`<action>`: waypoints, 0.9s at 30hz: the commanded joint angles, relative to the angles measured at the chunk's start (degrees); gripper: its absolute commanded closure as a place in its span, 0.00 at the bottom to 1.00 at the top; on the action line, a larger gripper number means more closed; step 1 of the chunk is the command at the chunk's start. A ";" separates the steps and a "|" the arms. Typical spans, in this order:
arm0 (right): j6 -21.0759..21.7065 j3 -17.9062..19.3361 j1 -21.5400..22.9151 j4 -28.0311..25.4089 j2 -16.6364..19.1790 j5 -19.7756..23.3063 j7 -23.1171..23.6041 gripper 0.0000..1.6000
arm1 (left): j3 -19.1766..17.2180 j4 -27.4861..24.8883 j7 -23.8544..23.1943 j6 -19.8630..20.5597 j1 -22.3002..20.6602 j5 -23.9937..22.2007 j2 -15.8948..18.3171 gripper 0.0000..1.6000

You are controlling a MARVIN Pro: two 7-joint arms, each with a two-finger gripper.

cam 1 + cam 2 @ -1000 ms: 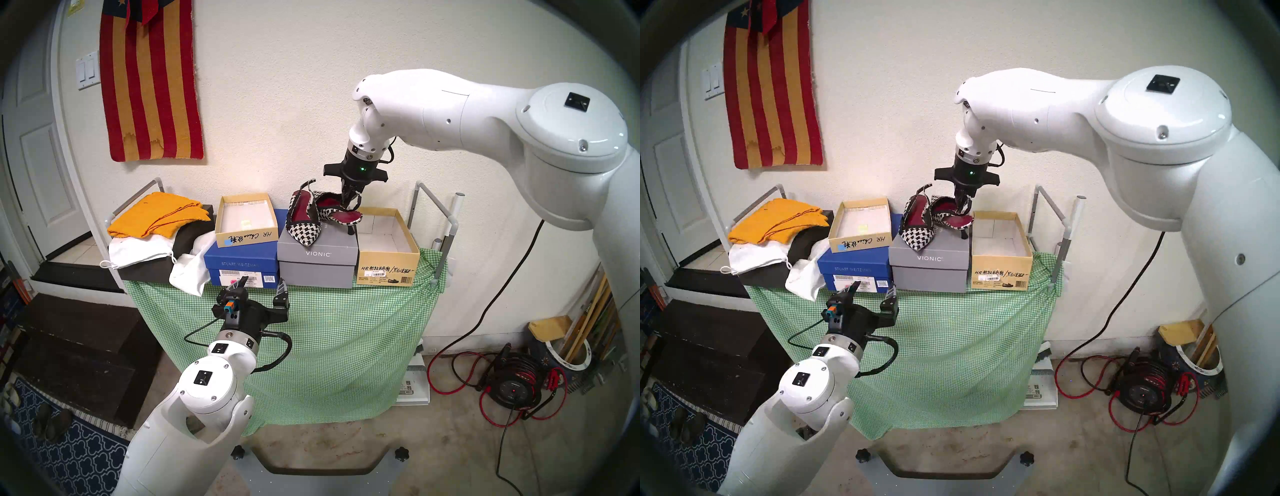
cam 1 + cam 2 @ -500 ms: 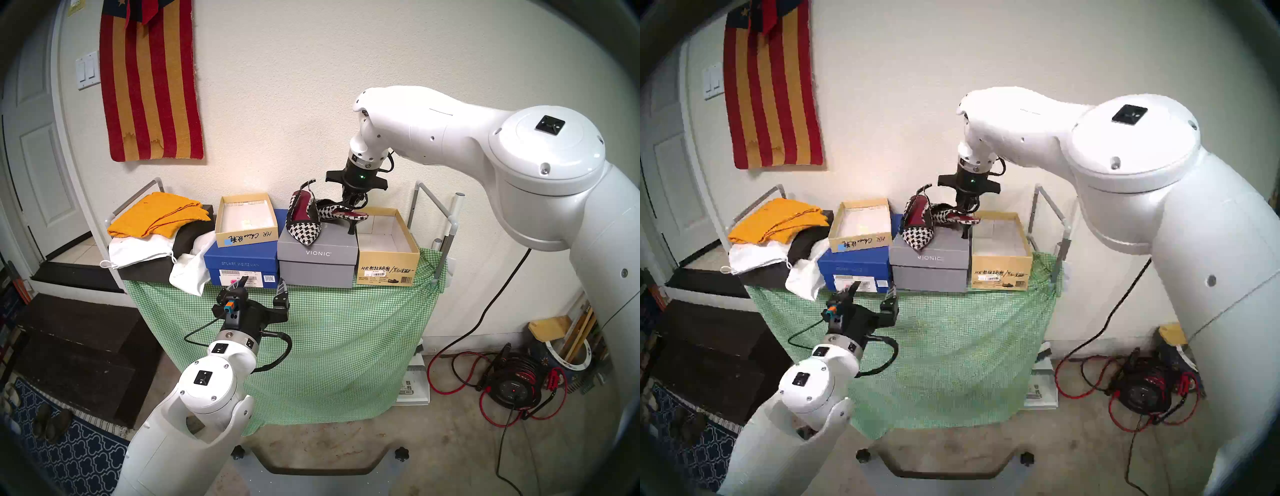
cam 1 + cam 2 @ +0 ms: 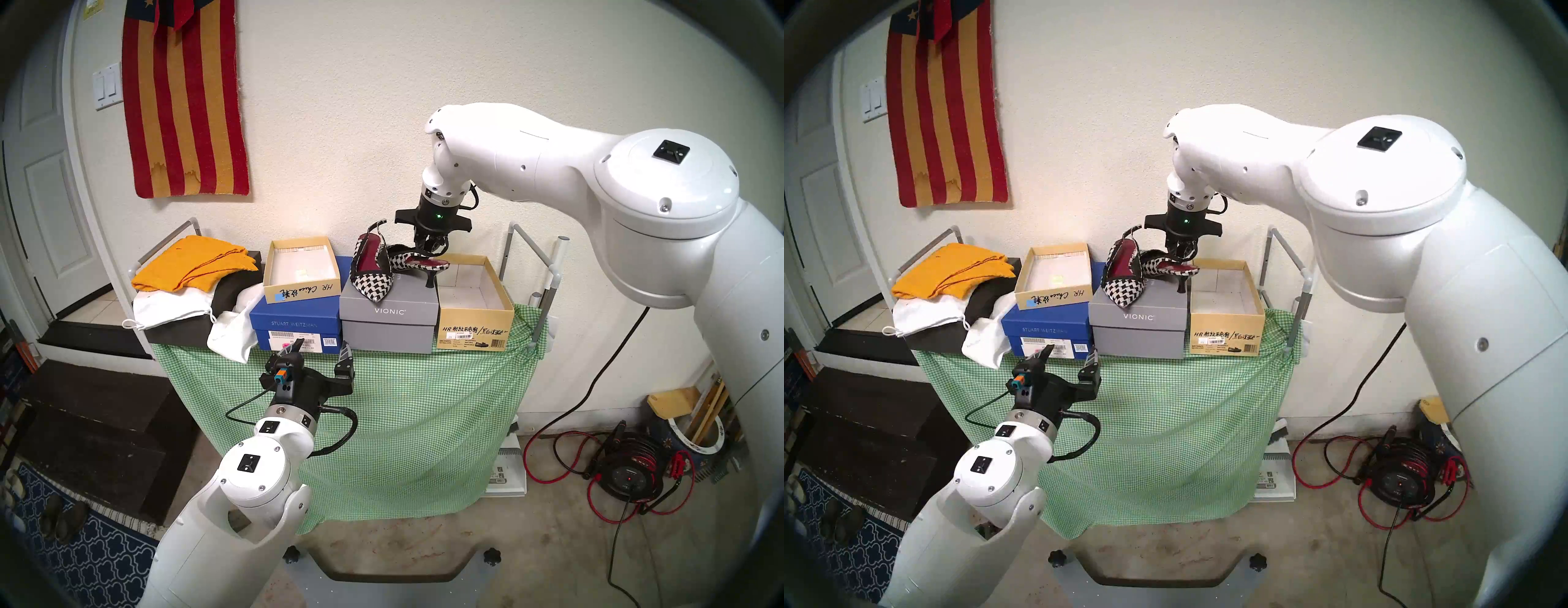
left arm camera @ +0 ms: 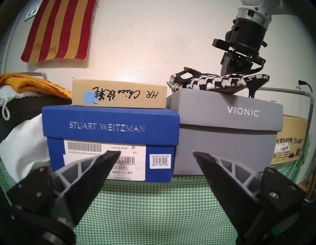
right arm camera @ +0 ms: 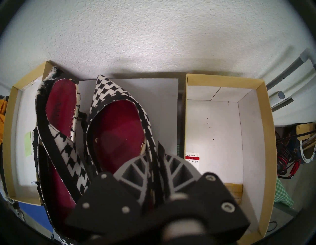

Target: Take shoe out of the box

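The box (image 3: 475, 327), tan with black handwriting and a barcode label, stands at the right end of the green checked table (image 3: 403, 403). It is open, and its white inside shows only a price sticker on the bottom. The shoe (image 3: 418, 263), a black-and-white houndstooth heel with red lining, is outside it, on the closed lid of the grey VIONIC box (image 3: 388, 327) just left of it. Its heel tip is at the lid's right edge, next to the tan wall. A second shoe (image 3: 373, 271) of the same pattern leans beside it on that lid, toe toward the front. Further left, a shallow tan box (image 3: 303, 293) with a blue sticker holds a small pale note and rests on the closed blue box (image 3: 295, 322).

The right gripper (image 3: 430, 248) comes down from the upper right and its fingers (image 5: 136, 167) are almost together, pinching the shoe's side rim between them. The left gripper (image 3: 320, 347), in the lower centre, has its fingers spread wide in front of the blue and grey boxes and holds nothing.

One second ago the shoe was tilted, with its red insole turned toward the camera. Now it lies nearly level on the lid. The right arm's elbow sits lower in the frame than before. The left arm has not changed.
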 commanded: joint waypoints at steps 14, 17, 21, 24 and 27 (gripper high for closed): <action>-0.07 1.14 1.27 -1.60 1.32 -0.04 -1.35 0.18 | -0.07 -0.06 -0.03 0.01 -0.01 0.02 0.09 0.00; -0.07 0.93 1.78 -2.72 1.76 -0.04 -1.15 0.14 | -0.07 -0.06 -0.03 0.01 -0.01 0.02 0.09 0.00; -0.07 0.96 2.33 -2.84 1.57 -0.04 -1.53 0.14 | -0.07 -0.06 -0.03 0.01 -0.01 0.02 0.09 0.00; -0.07 1.33 3.48 -3.53 1.94 -0.04 -1.93 0.16 | -0.07 -0.06 -0.03 0.01 -0.01 0.02 0.08 0.00; -0.07 1.71 4.95 -4.45 2.30 -0.04 -2.66 0.13 | -0.07 -0.06 -0.03 0.01 -0.01 0.02 0.08 0.00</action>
